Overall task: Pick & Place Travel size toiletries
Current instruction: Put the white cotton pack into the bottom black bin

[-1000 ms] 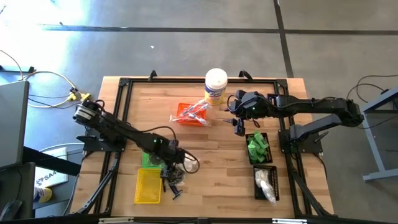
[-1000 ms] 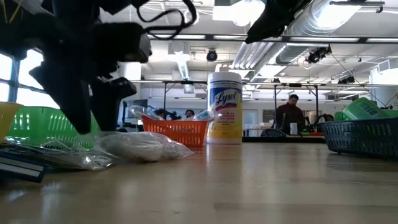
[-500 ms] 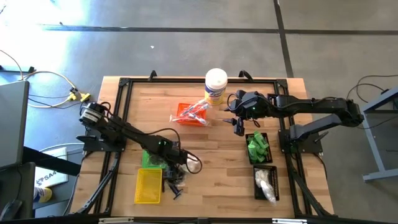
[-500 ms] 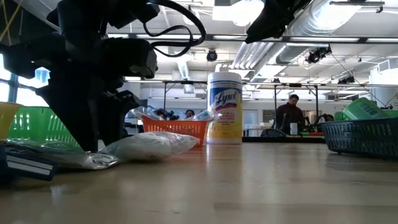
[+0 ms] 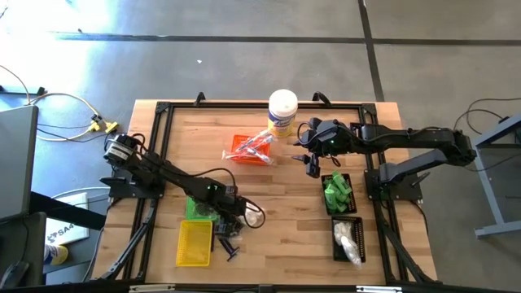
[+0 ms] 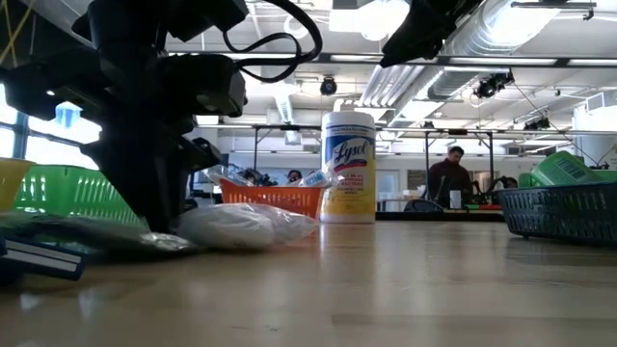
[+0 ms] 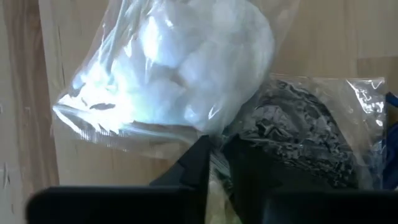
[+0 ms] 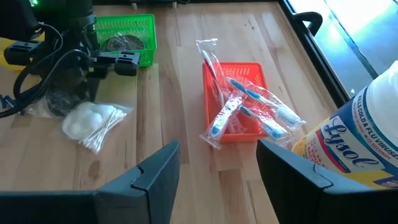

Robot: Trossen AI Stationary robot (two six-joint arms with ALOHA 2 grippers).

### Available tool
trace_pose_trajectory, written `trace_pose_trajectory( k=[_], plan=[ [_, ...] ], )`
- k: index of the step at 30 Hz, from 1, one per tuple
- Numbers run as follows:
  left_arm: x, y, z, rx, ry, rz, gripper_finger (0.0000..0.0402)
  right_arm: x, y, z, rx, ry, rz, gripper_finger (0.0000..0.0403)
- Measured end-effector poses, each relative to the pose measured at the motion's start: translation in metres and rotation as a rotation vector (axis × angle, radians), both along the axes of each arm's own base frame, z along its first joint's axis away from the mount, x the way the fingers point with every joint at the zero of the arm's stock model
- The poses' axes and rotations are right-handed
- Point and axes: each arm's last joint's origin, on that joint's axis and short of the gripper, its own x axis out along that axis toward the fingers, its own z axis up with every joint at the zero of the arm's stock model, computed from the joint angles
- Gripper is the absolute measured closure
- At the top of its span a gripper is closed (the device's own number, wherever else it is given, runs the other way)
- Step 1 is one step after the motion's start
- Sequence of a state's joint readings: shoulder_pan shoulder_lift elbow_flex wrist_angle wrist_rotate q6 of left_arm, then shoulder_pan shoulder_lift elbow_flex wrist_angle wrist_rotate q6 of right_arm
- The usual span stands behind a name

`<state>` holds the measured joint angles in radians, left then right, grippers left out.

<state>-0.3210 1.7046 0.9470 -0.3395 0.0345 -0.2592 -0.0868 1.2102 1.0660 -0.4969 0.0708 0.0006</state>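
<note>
A clear bag of white fluffy bits [image 7: 186, 68] lies on the wooden table [image 5: 277, 244], with my left gripper [image 7: 216, 177] shut on its end; the same bag [image 5: 253, 216] and gripper [image 5: 236, 218] show in the high view. Beside it lies a clear bag of black pieces [image 7: 305, 137]. My right gripper [image 8: 217, 168] hangs open above the table's far right part, holding nothing. Clear-wrapped sticks [image 8: 242, 106] lie in and over the orange tray [image 8: 255, 74]. My left gripper pinches the plastic edge of the fluffy-bit bag [image 7: 214, 149] between its two fingers. The fingers come slanting down from above and from the table's left. The bag rests flat on the table, its filled part [image 6: 246, 224] beyond the fingertips.
A green tray [image 5: 194, 210] and a yellow tray [image 5: 194, 242] stand just left of my left gripper, with dark items [image 5: 228, 242] beside them. On the right stand a tray of green bottles [image 5: 337, 194] and a black tray with white bags [image 5: 348, 238]. The white canister [image 5: 282, 111] stands at the far edge.
My left gripper has sunk a little onto the table and shut on the edge of the fluffy-bit bag. The bag has shifted slightly toward the table's right and still lies on the table. My right gripper has kept still.
</note>
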Motion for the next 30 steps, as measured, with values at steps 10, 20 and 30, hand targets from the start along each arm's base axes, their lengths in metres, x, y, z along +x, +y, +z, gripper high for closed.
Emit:
trace_pose_trajectory(
  k=[10, 20, 30],
  plan=[
    [0.0, -0.0001, 0.0, -0.015, 0.006, 0.026, 0.0379, -0.0001, 0.0, 0.0, 0.0, 0.0, 0.0, 0.0199],
    [-0.0004, -0.0005, -0.0002, -0.034, 0.015, 0.02, 0.029, -0.0001, 0.0, 0.0, -0.003, 0.002, 0.002, 0.0199],
    [-0.0009, -0.0008, -0.0004, -0.046, 0.024, 0.013, 0.0347, -0.0002, 0.0, 0.0, -0.003, 0.002, 0.003, 0.0199]
  ],
)
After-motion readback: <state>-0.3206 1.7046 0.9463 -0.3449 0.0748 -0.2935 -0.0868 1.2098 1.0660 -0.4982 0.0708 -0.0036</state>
